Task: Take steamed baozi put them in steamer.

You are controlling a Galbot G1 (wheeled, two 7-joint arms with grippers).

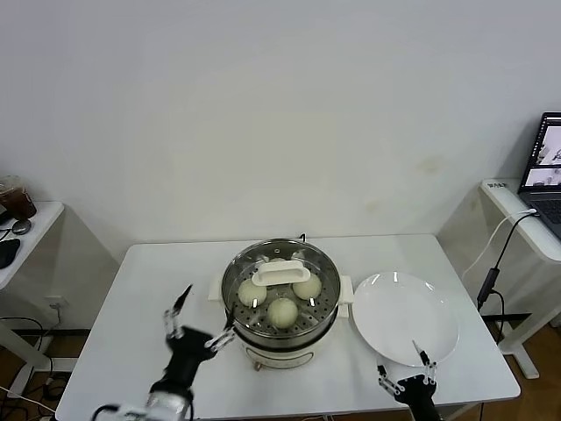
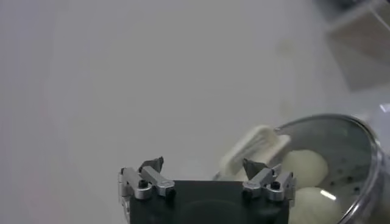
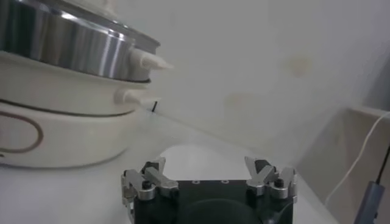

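The steamer [image 1: 280, 338] stands mid-table with its glass lid [image 1: 282, 274] on it. Three baozi [image 1: 282, 311] show clearly through the lid and a fourth is half hidden behind the lid's white handle. My left gripper [image 1: 205, 317] is open and empty, just left of the steamer's front wall. In the left wrist view the left gripper [image 2: 203, 163] faces the lid handle [image 2: 253, 149], and two baozi [image 2: 304, 165] show under the glass. My right gripper [image 1: 405, 373] is open and empty at the table's front edge, by the near rim of the plate. In the right wrist view the right gripper [image 3: 208, 163] is beside the steamer [image 3: 67, 42].
An empty white plate [image 1: 405, 317] lies right of the steamer; it also shows in the right wrist view [image 3: 183, 152]. A side table with a laptop [image 1: 545, 167] and hanging cables stands at the right. Another small table [image 1: 22, 232] stands at the left.
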